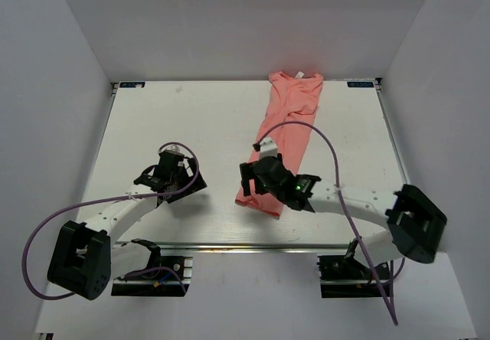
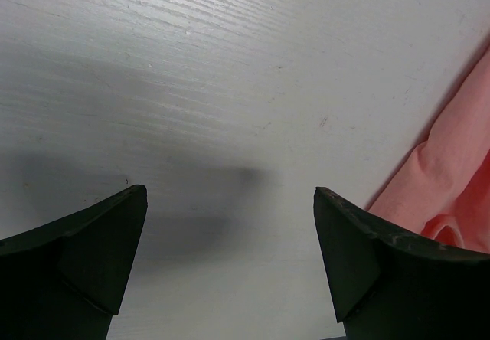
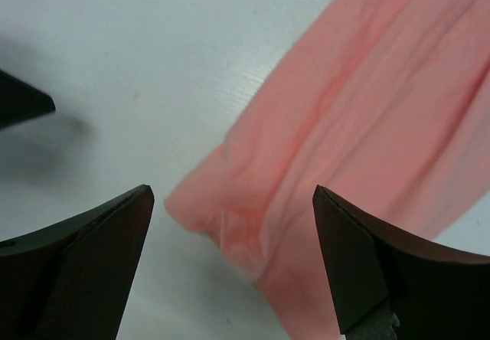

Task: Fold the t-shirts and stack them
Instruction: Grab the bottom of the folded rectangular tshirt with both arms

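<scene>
We note the t-shirt (image 1: pixel 285 129) lying as a narrow strip, collar at the table (image 1: pixel 191 118) far edge. We judge it soft, light, limp; pinch near hem corners. Right gripper (image 3: pixel 231 202) and left gripper (image 2: pixel 230 194) gape wide, empty

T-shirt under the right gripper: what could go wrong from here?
The right gripper hangs open over the rumpled near corner of the t-shirt; closing there may catch only some layers and pull the fold apart. The left gripper is over bare table, so a one-handed lift could skew the strip.
</scene>
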